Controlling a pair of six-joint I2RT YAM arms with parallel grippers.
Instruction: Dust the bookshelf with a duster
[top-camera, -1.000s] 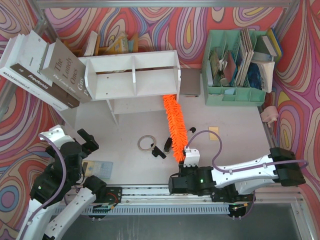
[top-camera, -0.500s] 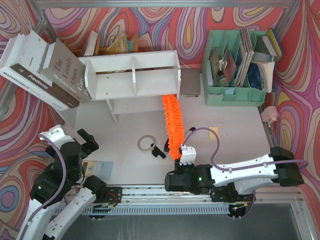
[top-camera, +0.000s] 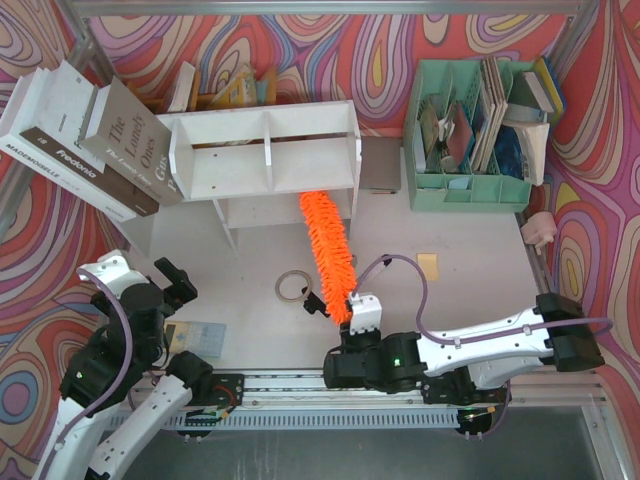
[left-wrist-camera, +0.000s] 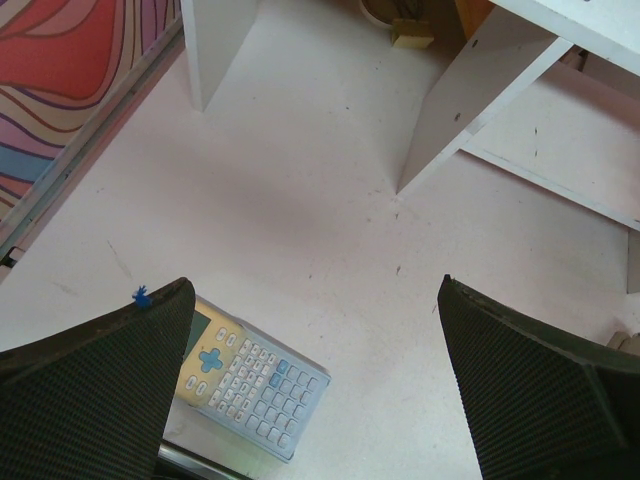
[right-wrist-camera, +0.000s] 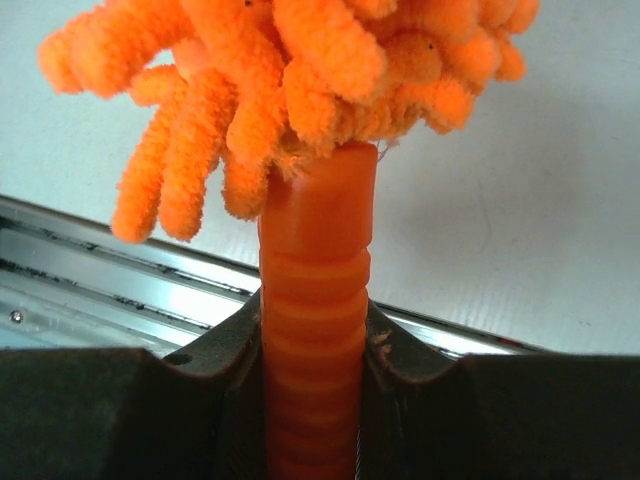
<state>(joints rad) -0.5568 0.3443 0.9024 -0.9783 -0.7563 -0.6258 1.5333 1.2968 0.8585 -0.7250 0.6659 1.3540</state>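
Pale table (top-camera: 470, 250), swirly walls behind. My right gripper (top-camera: 360, 312) is clamped on the duster (top-camera: 327, 255) handle, and its tip reaches the shelf's (top-camera: 265, 150) lower tier. I'd sweep sideways, lightly, fluff flat.

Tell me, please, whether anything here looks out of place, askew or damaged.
The large books sit tilted left of the bookshelf, not on its shelves. A calculator and a ring lie loose on the table. Nothing looks spilled or broken.
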